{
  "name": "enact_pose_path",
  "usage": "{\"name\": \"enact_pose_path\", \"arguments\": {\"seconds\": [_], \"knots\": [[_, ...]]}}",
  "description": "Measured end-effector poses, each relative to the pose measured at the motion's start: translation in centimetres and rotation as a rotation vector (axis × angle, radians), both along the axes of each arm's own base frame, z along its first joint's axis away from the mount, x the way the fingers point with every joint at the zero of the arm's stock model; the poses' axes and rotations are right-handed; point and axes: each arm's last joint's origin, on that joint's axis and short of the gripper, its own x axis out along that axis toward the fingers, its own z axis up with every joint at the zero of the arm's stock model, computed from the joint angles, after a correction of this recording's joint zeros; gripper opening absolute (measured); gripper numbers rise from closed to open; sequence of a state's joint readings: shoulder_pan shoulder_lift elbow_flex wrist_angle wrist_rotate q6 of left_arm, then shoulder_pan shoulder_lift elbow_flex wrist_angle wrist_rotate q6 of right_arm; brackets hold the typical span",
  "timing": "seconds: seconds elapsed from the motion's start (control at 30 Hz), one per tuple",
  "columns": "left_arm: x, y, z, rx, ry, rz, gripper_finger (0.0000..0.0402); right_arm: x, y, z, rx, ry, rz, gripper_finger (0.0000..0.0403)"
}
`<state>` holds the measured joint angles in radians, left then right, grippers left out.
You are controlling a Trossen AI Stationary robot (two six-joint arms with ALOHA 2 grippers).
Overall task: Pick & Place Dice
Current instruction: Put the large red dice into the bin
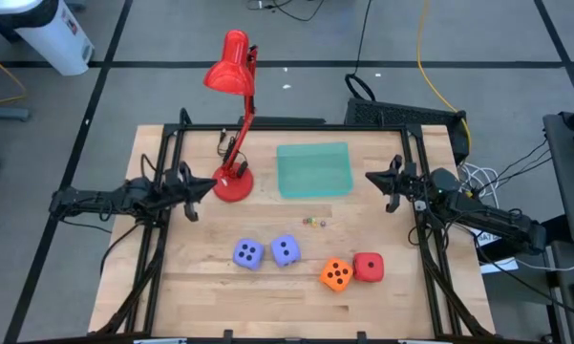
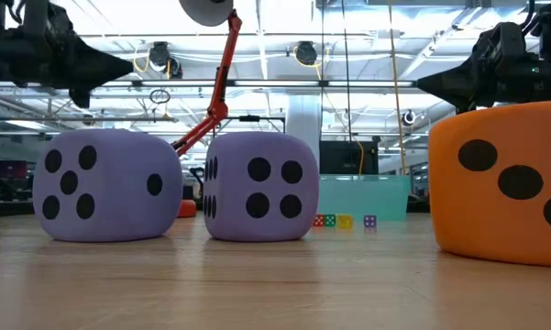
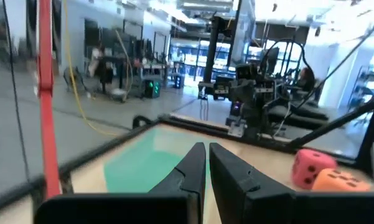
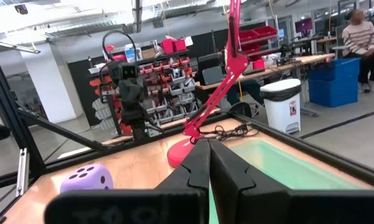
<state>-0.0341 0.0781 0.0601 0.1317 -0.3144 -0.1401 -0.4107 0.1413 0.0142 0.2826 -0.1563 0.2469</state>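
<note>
Four foam dice rest on their bottom faces near the table's near edge: two lavender-blue dice [image 1: 248, 253] [image 1: 285, 250], an orange die [image 1: 336, 275] and a red die [image 1: 368, 268] beside it. In the low view the lavender dice [image 2: 105, 183] [image 2: 259, 186] stand left of the orange die [image 2: 504, 183]. My left gripper [image 1: 210, 183] hovers shut at the table's left side, beside the lamp base. My right gripper [image 1: 371, 176] hovers shut at the right side, beside the teal tray. Both are well clear of the dice.
A red desk lamp [image 1: 234, 177] stands on its round base left of centre. A shallow teal tray [image 1: 313, 169] lies at the far centre. Tiny coloured specks [image 1: 313, 222] lie in front of it. Black frame rails run along both table sides.
</note>
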Motion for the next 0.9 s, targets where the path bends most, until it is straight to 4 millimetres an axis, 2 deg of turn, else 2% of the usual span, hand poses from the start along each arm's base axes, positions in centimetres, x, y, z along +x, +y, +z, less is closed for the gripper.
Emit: {"name": "enact_pose_path", "arguments": {"seconds": [0.1, 0.23, 0.5, 0.67, 0.9], "knots": [[0.05, -0.03, -0.51, -0.065, 0.034, -0.015, 0.0031, -0.01, 0.01, 0.06, -0.005, -0.005, 0.0, 0.0], [0.05, 0.0, -0.55, -0.045, 0.044, -0.003, 0.0031, 0.0, 0.0, 0.03, -0.035, 0.005, -0.004, 0.0], [-0.03, 0.02, -0.14, 0.213, 0.105, 0.026, 0.0031, 0.1, -0.05, -0.13, -0.133, 0.05, -0.019, 0.0], [-0.03, 0.1, -0.87, 0.182, 0.174, 0.044, 0.0031, 0.16, -0.06, -0.23, -0.135, 0.062, -0.016, 0.0], [-0.05, 0.16, -0.77, 0.174, 0.164, 0.065, 0.0031, 0.24, -0.09, -0.39, -0.077, 0.065, -0.007, 0.0]]}}
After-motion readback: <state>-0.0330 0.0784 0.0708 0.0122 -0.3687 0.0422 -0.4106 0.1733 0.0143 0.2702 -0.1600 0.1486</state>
